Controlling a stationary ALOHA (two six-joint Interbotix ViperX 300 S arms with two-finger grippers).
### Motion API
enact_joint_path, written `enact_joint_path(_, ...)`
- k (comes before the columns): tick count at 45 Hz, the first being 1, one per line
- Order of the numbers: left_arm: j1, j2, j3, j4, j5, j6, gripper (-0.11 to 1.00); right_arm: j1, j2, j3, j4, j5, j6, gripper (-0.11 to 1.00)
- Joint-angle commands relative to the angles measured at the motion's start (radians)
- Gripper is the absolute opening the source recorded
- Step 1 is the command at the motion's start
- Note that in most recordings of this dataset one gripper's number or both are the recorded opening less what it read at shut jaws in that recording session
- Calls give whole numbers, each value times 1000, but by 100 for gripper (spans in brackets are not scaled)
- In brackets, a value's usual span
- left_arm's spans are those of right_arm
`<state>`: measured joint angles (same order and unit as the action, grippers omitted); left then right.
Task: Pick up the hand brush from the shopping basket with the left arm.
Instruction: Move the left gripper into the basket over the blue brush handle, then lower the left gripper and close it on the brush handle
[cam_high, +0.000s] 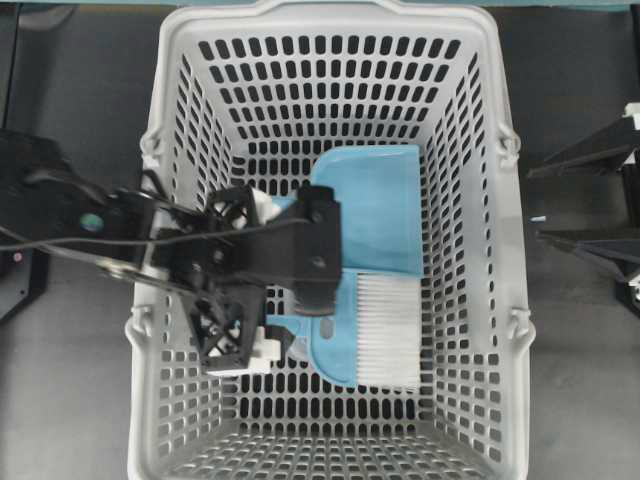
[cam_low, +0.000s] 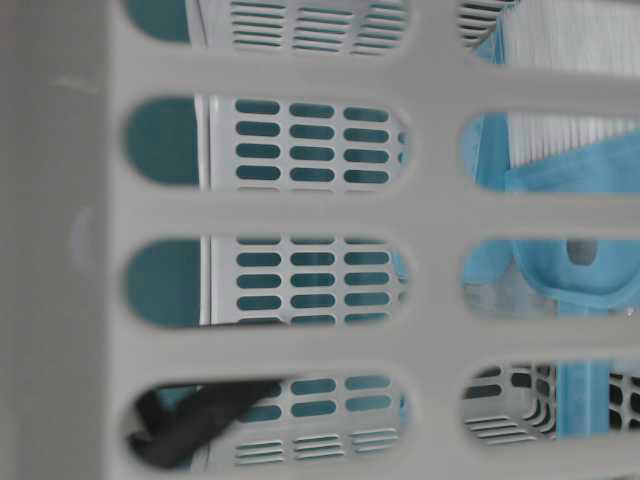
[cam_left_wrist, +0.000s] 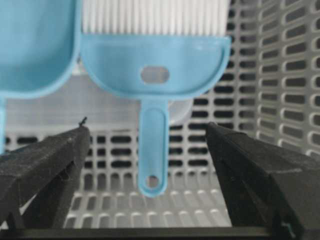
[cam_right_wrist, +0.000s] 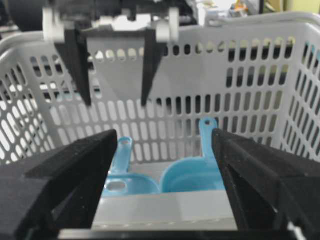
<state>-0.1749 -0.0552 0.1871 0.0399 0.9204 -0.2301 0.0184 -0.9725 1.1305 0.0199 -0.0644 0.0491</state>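
The hand brush (cam_high: 385, 335) lies on the floor of the shopping basket (cam_high: 165, 250), white bristles to the right, light-blue back and thin holed handle toward the left. My left gripper (cam_high: 262, 278) hangs inside the basket over that handle, open. In the left wrist view the handle (cam_left_wrist: 152, 150) runs down the gap between the two black fingers (cam_left_wrist: 55, 160) without touching them, below the brush's back (cam_left_wrist: 155, 70). My right gripper (cam_right_wrist: 164, 135) is open and empty outside the basket's right wall (cam_right_wrist: 165, 210). From there the brush (cam_right_wrist: 122, 182) and the left gripper (cam_right_wrist: 115, 102) above it show.
A light-blue dustpan (cam_high: 372, 210) lies beside the brush, its edge close to the bristles, and is seen as well in both wrist views (cam_left_wrist: 35, 45) (cam_right_wrist: 197, 175). The table-level view looks through the basket's slots (cam_low: 300, 210) at the brush's blue back (cam_low: 570, 270).
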Motion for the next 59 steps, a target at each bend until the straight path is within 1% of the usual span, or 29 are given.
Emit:
enact_joint_path(1, -5, 17, -5, 3, 21, -2, 90, 2, 6, -14, 2, -12, -2, 73)
enact_joint_path(8, -17, 72, 12, 3, 46, 0, 90, 2, 5, -11, 2, -12, -2, 73)
enact_joint_path(19, -37, 141, 25, 3, 35, -11, 90, 15, 5, 0, 2, -12, 2, 73)
enact_joint_path(28, -37, 198, 49, 3, 31, 2, 90, 17, 5, 3, 2, -12, 2, 73)
enact_joint_path(41, -14, 202, 118, 3, -63, 0, 90, 15, 5, 3, 2, -12, 2, 73)
enact_joint_path(51, -9, 201, 124, 3, -81, 2, 89, 17, 5, 6, 2, -12, 3, 73)
enact_joint_path(54, -11, 201, 123, 3, -81, -2, 86, 15, 5, 6, 2, -12, 3, 73)
enact_joint_path(56, -12, 199, 124, 3, -80, 0, 82, 17, 5, 9, 3, -11, 5, 72)
enact_joint_path(57, -14, 199, 123, 3, -78, 0, 78, 17, 5, 9, 2, -9, 6, 72)
enact_joint_path(59, -18, 199, 121, 3, -75, 0, 66, 17, 5, 9, 2, -8, 8, 72)
